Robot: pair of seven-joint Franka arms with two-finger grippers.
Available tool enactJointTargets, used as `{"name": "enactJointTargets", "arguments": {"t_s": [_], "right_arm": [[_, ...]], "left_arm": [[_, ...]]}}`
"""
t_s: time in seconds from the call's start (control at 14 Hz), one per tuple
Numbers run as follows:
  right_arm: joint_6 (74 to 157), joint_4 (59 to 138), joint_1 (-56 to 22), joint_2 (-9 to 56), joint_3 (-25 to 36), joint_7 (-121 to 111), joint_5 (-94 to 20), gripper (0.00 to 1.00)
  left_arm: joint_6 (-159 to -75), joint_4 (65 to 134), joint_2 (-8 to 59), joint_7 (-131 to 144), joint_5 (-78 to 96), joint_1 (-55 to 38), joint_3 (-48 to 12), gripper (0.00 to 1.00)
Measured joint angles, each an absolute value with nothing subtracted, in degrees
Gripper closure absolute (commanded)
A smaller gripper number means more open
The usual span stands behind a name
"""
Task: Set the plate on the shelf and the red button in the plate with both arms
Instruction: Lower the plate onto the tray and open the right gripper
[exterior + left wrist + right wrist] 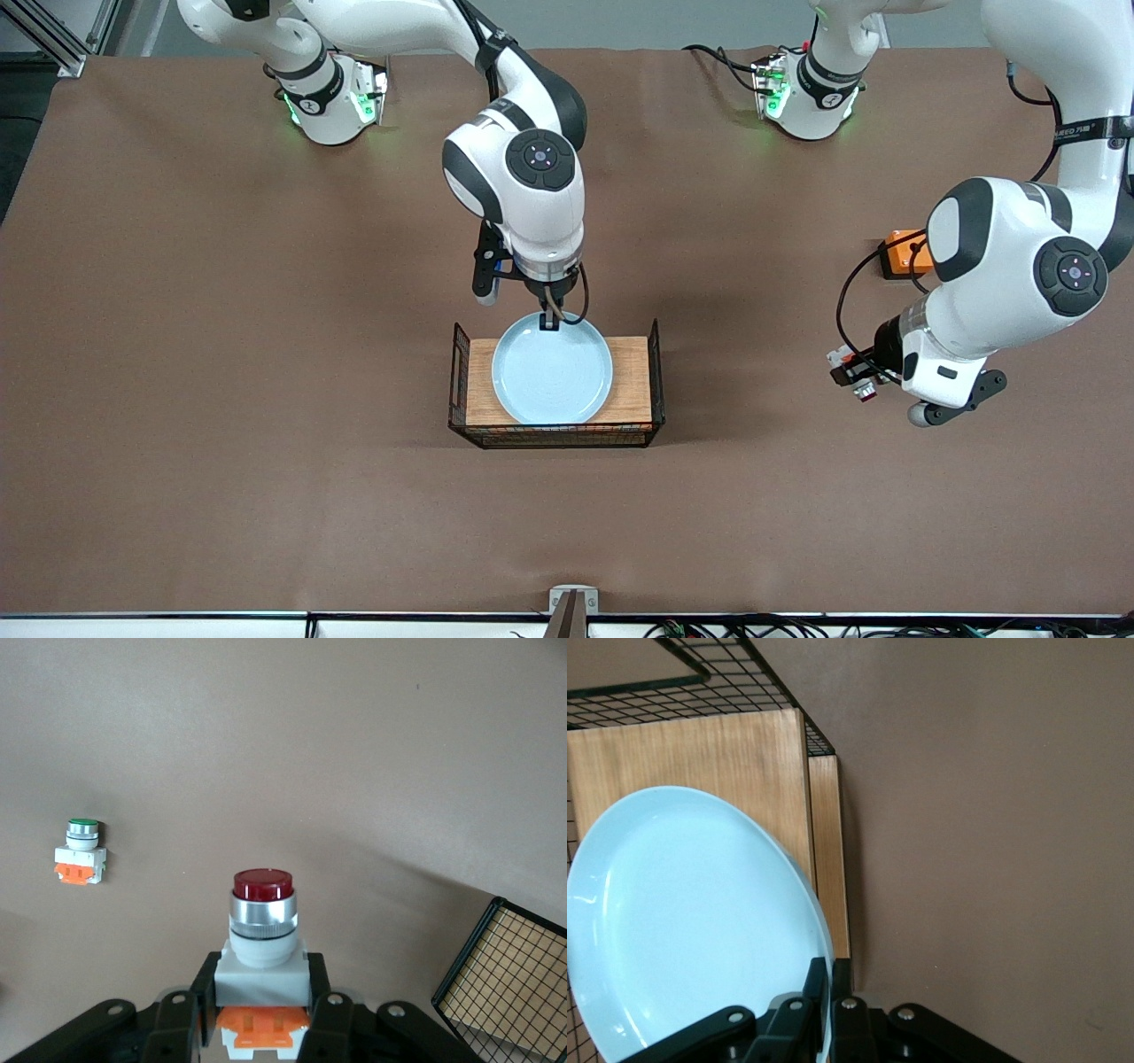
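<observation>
Trouble could be caused by a hasty release: the plate (552, 369), lying on the wooden tray (631, 381) mid-surface, is pinched at its rim by the right end effector (550, 321), lowered steeply from above, and could be dragged or tipped. Over bare surface toward the left arm's end, the red button (863, 383) is gripped by the downward-pointing left end effector (849, 370); it could be dropped if that grip slips.

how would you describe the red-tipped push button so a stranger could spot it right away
Find the left arm's gripper over the brown table at the left arm's end. Shut between its fingers is the small red button: white body, orange block, silver collar, dark red round tip. The similar part lying on the table has a green tip instead.
</observation>
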State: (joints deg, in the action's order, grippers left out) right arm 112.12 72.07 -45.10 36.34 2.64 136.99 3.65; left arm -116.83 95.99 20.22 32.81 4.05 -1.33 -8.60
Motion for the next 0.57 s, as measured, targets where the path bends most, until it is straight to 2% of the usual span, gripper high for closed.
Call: {"name": "enactJointTargets", "arguments": {"t_s": [0.14,0.21,0.57], "right_arm": [[112.22,71.86,-45.09,36.34,2.66,136.7,4.99,0.22],[112.24,71.84,-45.09,36.36,2.67,136.5,5.22,0.0],[112.25,71.84,-45.09,36.99,2.73,135.4,5.51,0.0]], "left_arm": [[-116.83,95.99,20.22,32.81,4.05,-1.33,-8.6,0.66],[-116.83,95.99,20.22,32.81,4.05,-1.34,-8.6,0.66],[-116.83,95.98,20.22,32.94,4.06,-1.36,-8.61,0.66]]}}
